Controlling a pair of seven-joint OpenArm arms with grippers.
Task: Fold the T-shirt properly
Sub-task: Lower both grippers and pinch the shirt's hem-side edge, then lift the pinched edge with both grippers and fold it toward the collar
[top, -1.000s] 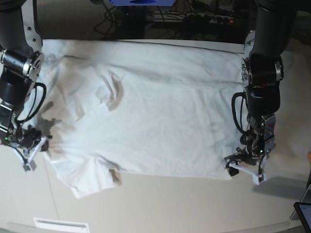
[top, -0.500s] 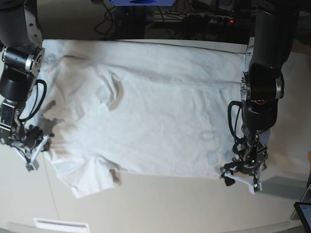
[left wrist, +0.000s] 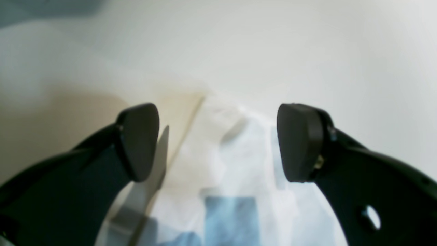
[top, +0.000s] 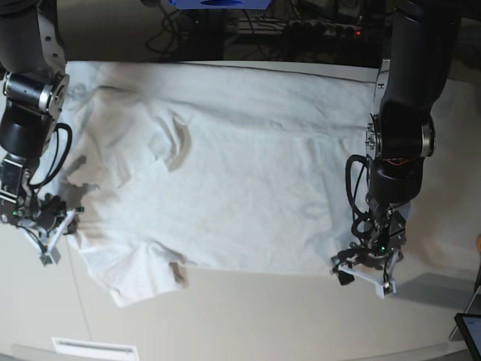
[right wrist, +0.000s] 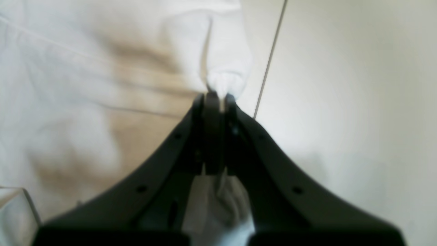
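So the T-shirt (top: 225,173) is spread flat across the table (top: 248,316), 2 arms at its near corners. The right gripper (right wrist: 215,99) is pinching cloth by the sleeve, while the left gripper (left wrist: 218,143) sits wide open over the hem corner, probably ready to grab for the fold.

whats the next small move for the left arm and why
Probably lower the left claw and close it on the T-shirt hem. Its jaws stand wide open just above the cloth's near corner and hold nothing, while the right claw is already shut on its own pinch of shirt.
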